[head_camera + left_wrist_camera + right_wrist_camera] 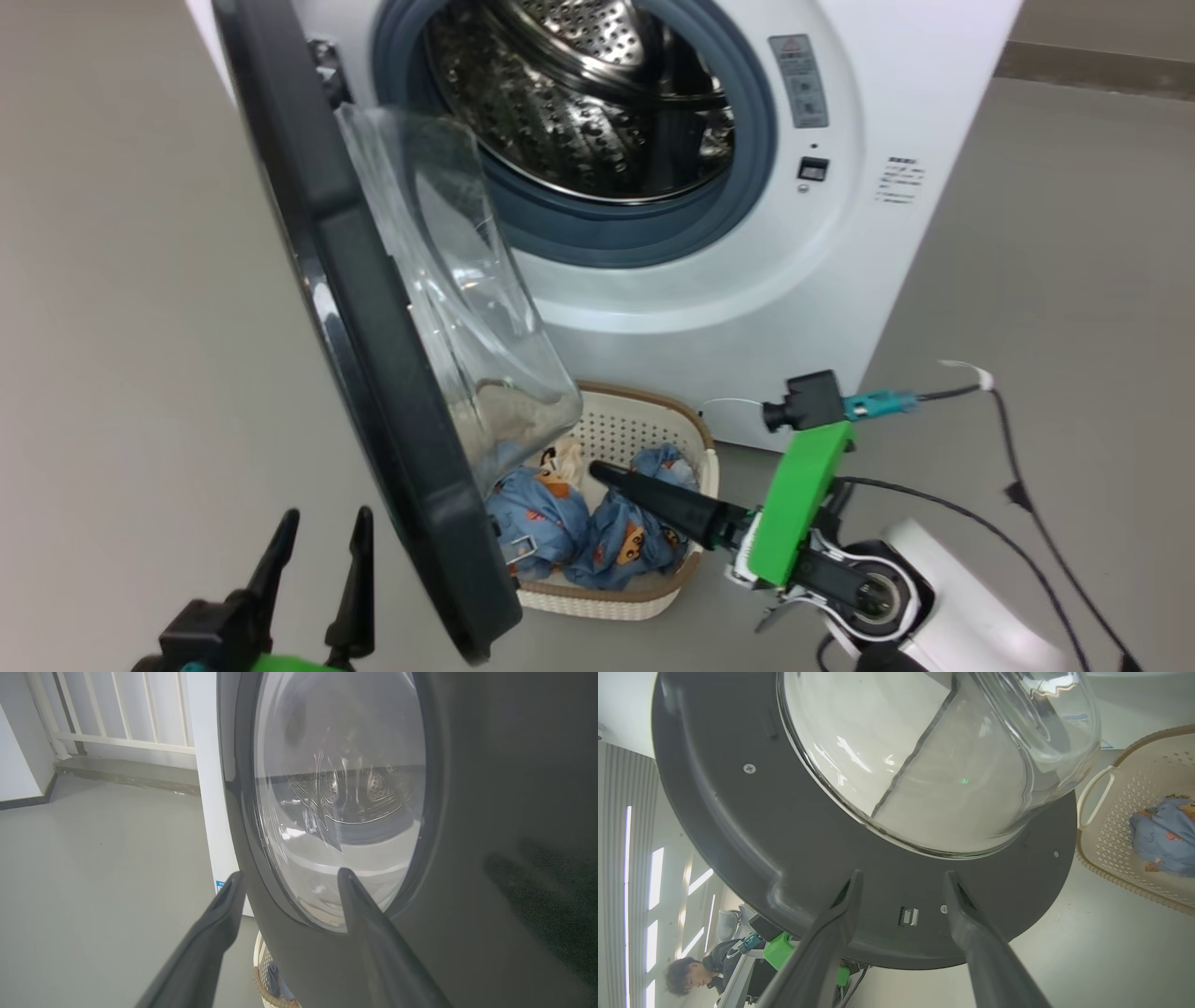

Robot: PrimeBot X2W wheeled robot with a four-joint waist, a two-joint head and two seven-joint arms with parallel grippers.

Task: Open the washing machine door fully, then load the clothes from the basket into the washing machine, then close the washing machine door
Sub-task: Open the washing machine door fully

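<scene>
Two spread grippers, left gripper (pixel 327 513) outside door (pixel 373 373), right gripper (pixel 903 873) by basket (pixel 635 431)

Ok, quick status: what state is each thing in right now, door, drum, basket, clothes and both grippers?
washing machine door: open, swung out edge-on.
drum: nothing visible inside.
basket: on the floor, loaded.
clothes: bunched in the basket, none gripped.
left gripper: open, empty, outside the door.
right gripper: open, empty, facing the door's inner side.
</scene>
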